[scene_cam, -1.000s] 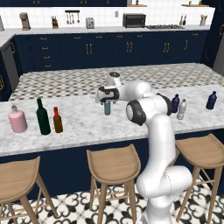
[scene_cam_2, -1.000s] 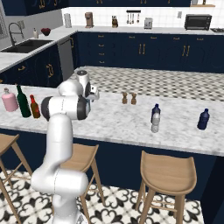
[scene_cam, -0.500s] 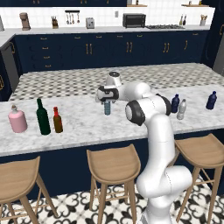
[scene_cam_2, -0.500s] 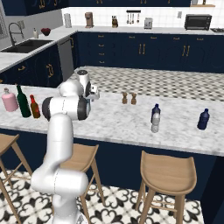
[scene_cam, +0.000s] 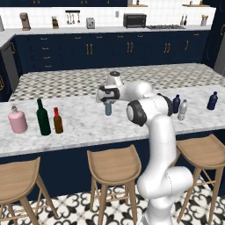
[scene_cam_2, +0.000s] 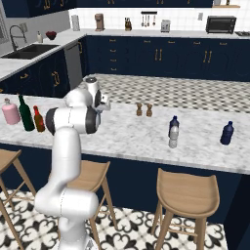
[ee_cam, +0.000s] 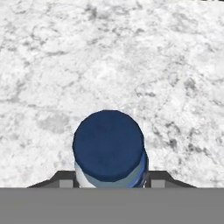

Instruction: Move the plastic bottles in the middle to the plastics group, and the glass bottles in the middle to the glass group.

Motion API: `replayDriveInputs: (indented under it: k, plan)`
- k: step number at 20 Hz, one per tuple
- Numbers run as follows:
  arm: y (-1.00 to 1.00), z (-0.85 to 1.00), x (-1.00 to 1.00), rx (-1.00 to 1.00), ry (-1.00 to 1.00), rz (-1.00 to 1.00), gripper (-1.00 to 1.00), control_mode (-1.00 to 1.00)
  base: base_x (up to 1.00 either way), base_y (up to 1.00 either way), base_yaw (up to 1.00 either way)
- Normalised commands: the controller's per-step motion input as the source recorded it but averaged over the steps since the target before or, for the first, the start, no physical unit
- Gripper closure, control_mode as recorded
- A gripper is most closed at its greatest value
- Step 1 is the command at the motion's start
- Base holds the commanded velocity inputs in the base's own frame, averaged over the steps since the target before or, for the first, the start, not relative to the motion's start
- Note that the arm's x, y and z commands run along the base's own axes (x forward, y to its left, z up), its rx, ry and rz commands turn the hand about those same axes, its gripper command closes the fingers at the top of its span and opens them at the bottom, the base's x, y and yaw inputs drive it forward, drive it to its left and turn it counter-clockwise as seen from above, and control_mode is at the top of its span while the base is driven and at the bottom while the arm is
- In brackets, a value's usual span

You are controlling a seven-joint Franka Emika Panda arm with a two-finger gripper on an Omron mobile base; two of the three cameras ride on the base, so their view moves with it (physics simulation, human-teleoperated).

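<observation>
pincer [ee_cam: 109, 181] closed on teal bottle [ee_cam: 109, 151] (blue-capped), apparently upright

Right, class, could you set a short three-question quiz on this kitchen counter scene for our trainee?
1. True or false: the amber bottle stands right beside the green bottle.
2. Which bottle sits between the fingers? A: pink bottle. B: pale teal bottle. C: dark navy bottle.
3. How many wooden shakers stand on the counter?
Key: 1 true; 2 B; 3 two.
</observation>
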Motion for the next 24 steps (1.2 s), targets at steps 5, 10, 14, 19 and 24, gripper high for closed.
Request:
replayDriveInputs:
  k: [5,10,14,19,24]
  plan:
    - [-0.04,0.3,-0.79,0.01,-0.13,0.0,1.0,-1.0,0.0,0.0,0.0]
    - [-0.3,0.26,-0.73,0.0,-0.09,-0.04,1.0,-1.0,0.0,0.0,0.0]
    - [-0.68,0.19,-0.56,0.02,-0.01,-0.16,1.0,-1.0,0.0,0.0,0.0]
    - [-0.85,0.43,-0.22,0.04,0.04,-0.24,1.0,-1.0,0.0,0.0,0.0]
    - [-0.85,0.36,-0.01,0.01,0.18,-0.3,1.0,-1.0,0.0,0.0,0.0]
